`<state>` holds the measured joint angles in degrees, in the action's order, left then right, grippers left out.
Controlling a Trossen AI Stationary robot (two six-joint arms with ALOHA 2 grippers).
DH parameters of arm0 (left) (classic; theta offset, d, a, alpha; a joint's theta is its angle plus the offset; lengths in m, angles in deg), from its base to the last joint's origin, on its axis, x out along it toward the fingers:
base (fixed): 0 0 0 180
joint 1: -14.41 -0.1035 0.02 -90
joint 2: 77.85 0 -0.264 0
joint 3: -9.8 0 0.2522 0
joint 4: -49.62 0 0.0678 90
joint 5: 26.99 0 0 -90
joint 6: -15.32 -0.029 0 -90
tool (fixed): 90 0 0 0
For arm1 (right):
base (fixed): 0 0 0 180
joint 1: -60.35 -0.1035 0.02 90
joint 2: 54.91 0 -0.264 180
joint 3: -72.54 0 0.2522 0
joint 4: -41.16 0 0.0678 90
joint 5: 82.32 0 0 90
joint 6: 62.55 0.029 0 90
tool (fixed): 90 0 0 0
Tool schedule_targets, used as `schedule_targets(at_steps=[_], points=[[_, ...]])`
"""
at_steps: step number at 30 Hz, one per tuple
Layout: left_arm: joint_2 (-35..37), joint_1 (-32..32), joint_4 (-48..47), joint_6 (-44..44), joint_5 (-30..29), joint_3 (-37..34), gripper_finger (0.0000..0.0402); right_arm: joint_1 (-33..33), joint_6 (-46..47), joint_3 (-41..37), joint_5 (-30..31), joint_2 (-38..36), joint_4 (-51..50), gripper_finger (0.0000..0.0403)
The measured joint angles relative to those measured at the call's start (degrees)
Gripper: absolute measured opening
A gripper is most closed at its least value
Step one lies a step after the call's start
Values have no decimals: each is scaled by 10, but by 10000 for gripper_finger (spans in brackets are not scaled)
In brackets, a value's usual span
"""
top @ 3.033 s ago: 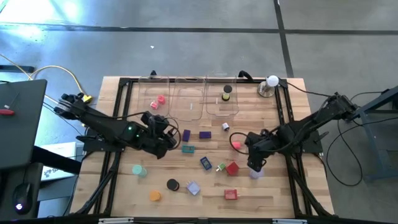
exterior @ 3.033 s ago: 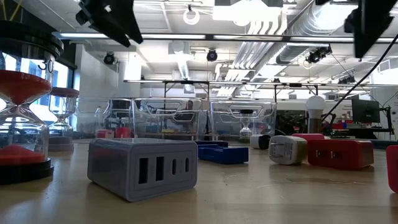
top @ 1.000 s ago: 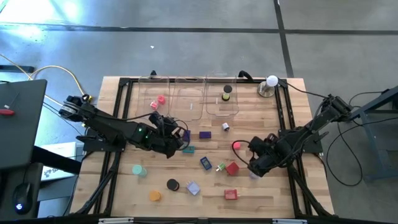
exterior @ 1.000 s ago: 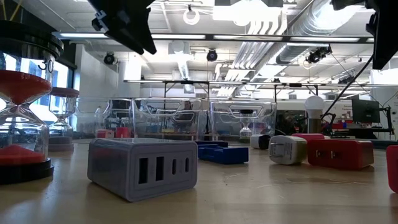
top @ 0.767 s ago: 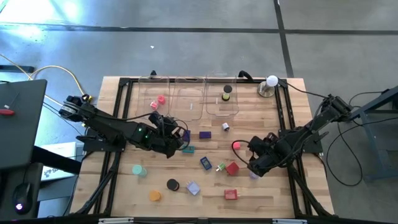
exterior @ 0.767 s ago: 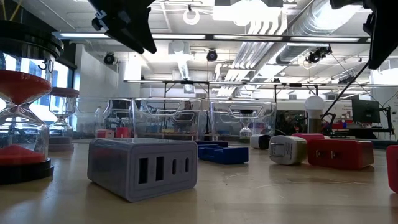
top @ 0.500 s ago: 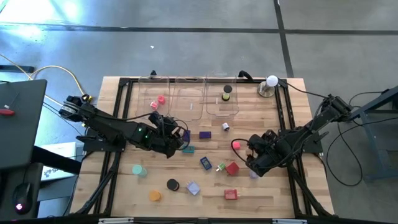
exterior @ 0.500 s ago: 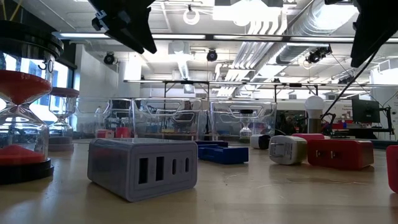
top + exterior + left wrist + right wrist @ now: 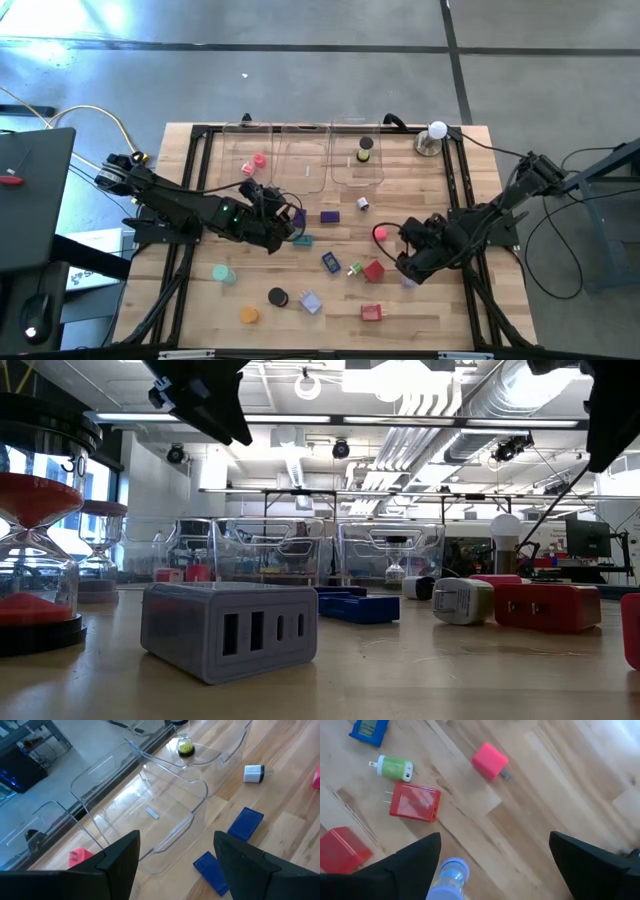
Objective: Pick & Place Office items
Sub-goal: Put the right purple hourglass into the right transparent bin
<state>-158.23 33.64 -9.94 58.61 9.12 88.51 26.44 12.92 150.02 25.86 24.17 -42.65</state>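
Right gripper (image 9: 492, 870) hangs wide open and empty just beside the red charger (image 9: 415, 801); left gripper (image 9: 175, 860) open, empty.

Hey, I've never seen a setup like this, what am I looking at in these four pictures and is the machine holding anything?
It is a robot with two dark arms at a wooden table. One picture looks straight down, one looks level across the tabletop, and two come from cameras on the wrists. The left gripper is near the clear trays; the right gripper is open above a red charger and a pink charger. Small coloured office items lie scattered around. Neither gripper holds anything.
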Motion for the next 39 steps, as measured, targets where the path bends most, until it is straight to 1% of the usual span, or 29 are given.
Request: schedule_targets(at_steps=[9, 16, 21, 34, 39], points=[[0, 0, 0, 0, 0, 0, 245, 1, 19, 0, -107, 0, 6, 356], [0, 0, 0, 0, 0, 0, 245, -28, 20, 0, -112, 1, 54, 356], [0, 0, 0, -8, 0, 0, 245, -44, 35, 0, -117, 27, 56, 356], [0, 0, 0, -15, 2, 0, 245, -48, 39, 0, -144, 94, 75, 356], [0, 0, 0, -14, 1, 0, 245, -51, 39, 0, -168, 120, 75, 356]])
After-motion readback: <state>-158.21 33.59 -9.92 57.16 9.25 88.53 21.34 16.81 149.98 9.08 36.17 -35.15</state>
